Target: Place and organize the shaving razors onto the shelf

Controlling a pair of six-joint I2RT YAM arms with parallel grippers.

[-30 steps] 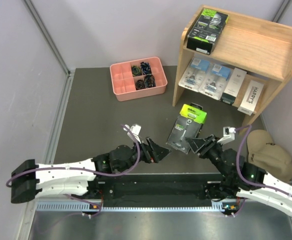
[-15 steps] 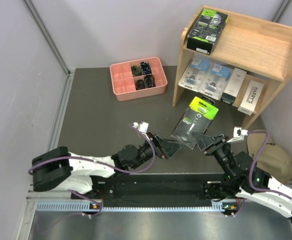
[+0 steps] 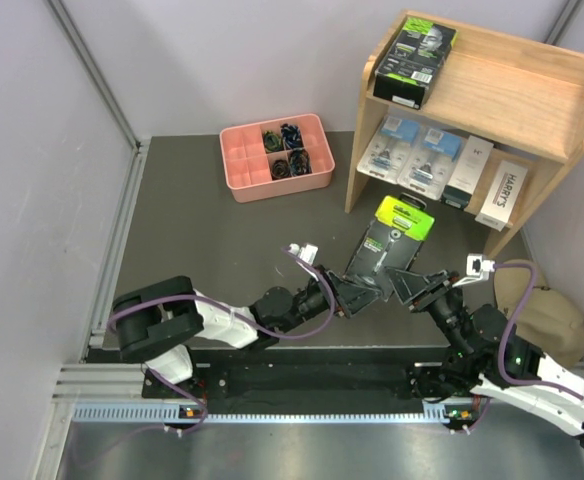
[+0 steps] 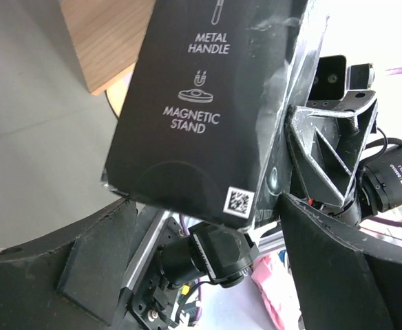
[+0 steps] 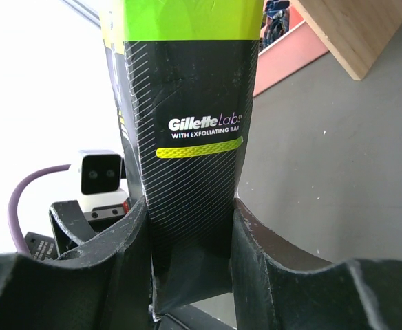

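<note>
Wood, pale and smooth-grained, forms the light wooden two-tier shelf (image 3: 557, 105) at the far right of the top view, boxed in by flat side panels. Its upper tier carries a black carton with lime-green trim (image 3: 415, 48). The lower tier holds two clear blister packs with blue cards (image 3: 390, 148) and two slim white boxes (image 3: 502, 195) side by side. A pink plastic divided tray (image 3: 234, 160) sits on the matte dark-grey table (image 3: 192, 230). In front of the shelf a black cardboard box with a lime-green end (image 3: 387, 245) is tilted, lime end towards the shelf. The left gripper (image 3: 360, 296) and right gripper (image 3: 409, 285) meet at its near end.

In the left wrist view, the box's glossy black face, printed in white, fills the upper middle of the frame. The left gripper's jaws stand wide on either side of its lower end, the blocky black fingers (image 4: 84, 268) not clamping it.

In the right wrist view, the right gripper is closed on the box's narrow striped side. Its curved black fingers (image 5: 135, 254) press both faces, and the lime end stands upright above them.
</note>
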